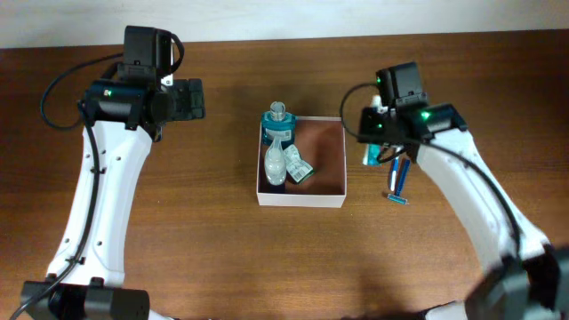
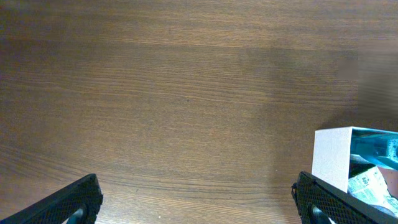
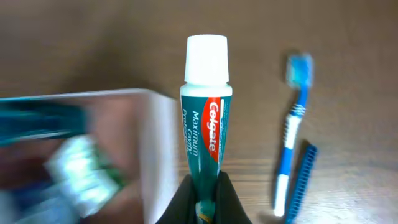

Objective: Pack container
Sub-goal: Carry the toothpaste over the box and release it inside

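Wooden tabletop (image 1: 178, 222) | one square container (image 1: 302, 200), opening upward, no long axis | your right tool (image 3: 204, 196) pinches one toothpaste tube (image 3: 205, 130), cap outward | left tool (image 2: 196, 194) spread | one toothbrush (image 3: 292, 137)

The container (image 1: 325, 158) is sitting in the middle of the table (image 1: 222, 258), with a bottle (image 1: 278, 132) and smaller items lying in its left half. Just to its right, the right claw (image 3: 204, 190) is holding a toothpaste tube (image 3: 207, 118) alongside the container's wall. Further right, a toothbrush (image 3: 293, 118) is lying on the table. The left claw (image 1: 190, 98) is hanging well left of the container.
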Controlling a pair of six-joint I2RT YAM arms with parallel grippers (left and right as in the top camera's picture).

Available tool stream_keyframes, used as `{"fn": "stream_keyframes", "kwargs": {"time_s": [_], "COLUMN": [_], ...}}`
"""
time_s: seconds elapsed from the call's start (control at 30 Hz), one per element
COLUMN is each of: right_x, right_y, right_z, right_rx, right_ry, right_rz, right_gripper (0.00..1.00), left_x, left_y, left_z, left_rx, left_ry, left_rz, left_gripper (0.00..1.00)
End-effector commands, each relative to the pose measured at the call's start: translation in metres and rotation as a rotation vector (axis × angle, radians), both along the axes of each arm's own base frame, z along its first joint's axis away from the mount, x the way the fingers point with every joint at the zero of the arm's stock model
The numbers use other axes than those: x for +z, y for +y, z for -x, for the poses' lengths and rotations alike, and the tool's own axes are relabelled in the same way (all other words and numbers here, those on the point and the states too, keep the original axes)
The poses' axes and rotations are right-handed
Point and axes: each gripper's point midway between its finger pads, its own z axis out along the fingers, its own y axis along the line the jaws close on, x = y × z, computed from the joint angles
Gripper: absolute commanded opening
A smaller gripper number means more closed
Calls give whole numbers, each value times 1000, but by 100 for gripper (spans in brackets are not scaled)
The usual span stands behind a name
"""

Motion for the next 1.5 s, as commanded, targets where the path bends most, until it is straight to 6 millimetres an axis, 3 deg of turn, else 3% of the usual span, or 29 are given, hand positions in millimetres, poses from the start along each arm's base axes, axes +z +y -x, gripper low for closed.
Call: {"fn": "stream_keyframes", "kwargs": {"time_s": [0.0, 0.1, 0.23, 0.87, 1.03, 1.1, 1.13, 1.17, 1.2, 1.37, 1.47], "right_x": [51, 66, 58, -48, -67, -69, -69, -69, -68, -59, -39], "right_y": [35, 57, 73, 91, 92, 92, 92, 93, 94, 94, 92], "right_z": [12, 23, 30, 12, 11, 11, 10, 10, 10, 9, 7], "right_rx": [90, 149, 191, 212, 204, 204, 204, 205, 208, 219, 240], "right_ry": [-119, -157, -136, 105, 147, 150, 150, 147, 147, 135, 89], "right_rz": [-51, -65, -61, -23, -11, -10, -11, -14, -18, -23, -15], "right_gripper": [4, 5, 5, 5, 5, 6, 11, 27, 35, 40, 40], "left_x": [9, 9, 9, 9, 9, 9, 9, 9, 9, 9, 9], "left_y": [1, 1, 1, 1, 1, 1, 1, 1, 1, 1, 1], "left_z": [1, 1, 1, 1, 1, 1, 1, 1, 1, 1, 1], "left_rx": [12, 12, 12, 12, 12, 12, 12, 12, 12, 12, 12], "left_ry": [-24, -24, -24, -24, -24, -24, -24, -24, -24, -24, -24], "left_rz": [10, 10, 10, 10, 10, 10, 10, 10, 10, 10, 10], "left_gripper": [100, 99, 99, 99, 99, 99, 99, 99, 99, 99, 99]}}
